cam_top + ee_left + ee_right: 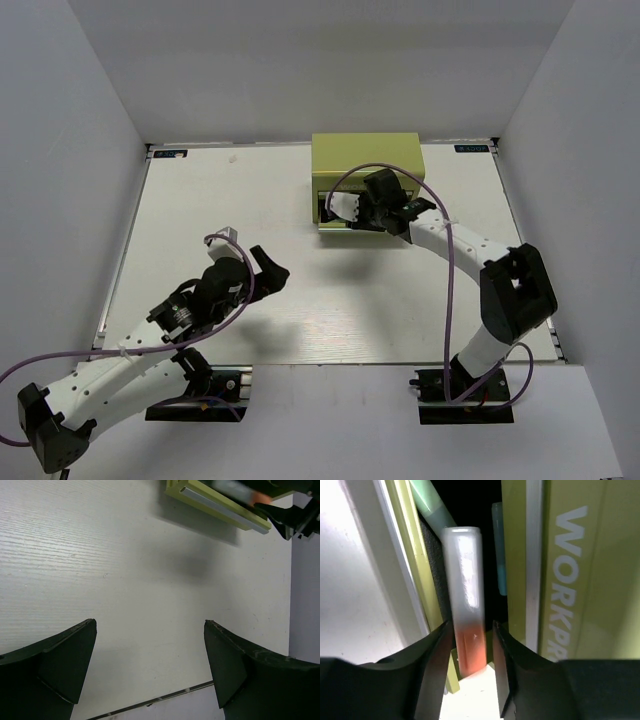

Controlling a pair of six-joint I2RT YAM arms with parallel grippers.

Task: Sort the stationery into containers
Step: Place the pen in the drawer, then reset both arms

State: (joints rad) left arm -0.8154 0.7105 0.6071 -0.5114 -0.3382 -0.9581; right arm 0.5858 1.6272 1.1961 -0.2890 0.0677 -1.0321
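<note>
Your right gripper (471, 627) straddles the orange highlighter (465, 595), aligned lengthwise to drop into the chest's (580, 580) open drawer (412, 565). It's no longer pinched but freed. Your left gripper (150, 625) hangs wide and empty, out of the way.

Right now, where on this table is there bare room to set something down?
Bare table lies left of the yellow-green chest, to the left edge, and in the middle between the left claw and the right arm. Crowded: the chest's front, where the right claw flanks an orange highlighter at the drawer.
</note>
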